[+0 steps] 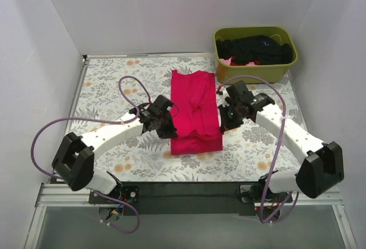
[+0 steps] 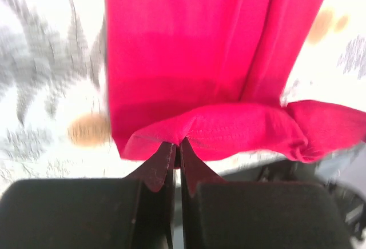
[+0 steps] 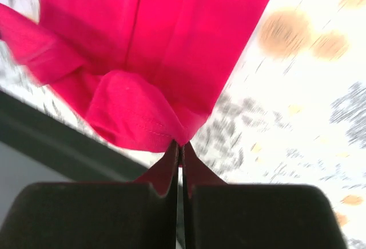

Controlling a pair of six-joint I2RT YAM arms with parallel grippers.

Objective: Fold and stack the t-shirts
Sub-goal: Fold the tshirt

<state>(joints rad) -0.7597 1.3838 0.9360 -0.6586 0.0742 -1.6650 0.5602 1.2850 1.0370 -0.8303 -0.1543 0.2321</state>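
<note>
A crimson-red t-shirt [image 1: 194, 109] lies folded into a long strip on the table's middle, its near end lifted and doubled over. My left gripper [image 1: 167, 124] is shut on the shirt's hem at its left near corner; the hem [image 2: 229, 129] shows pinched in the left wrist view. My right gripper [image 1: 222, 122] is shut on the right near corner, with the cloth [image 3: 143, 117] bunched at its tips. Black t-shirts [image 1: 254, 49] lie in the bin at the back right.
An olive-green bin [image 1: 286, 69] stands at the back right, holding the black shirts and some pink cloth. A floral tablecloth [image 1: 114, 89] covers the table. White walls close in the left, back and right sides.
</note>
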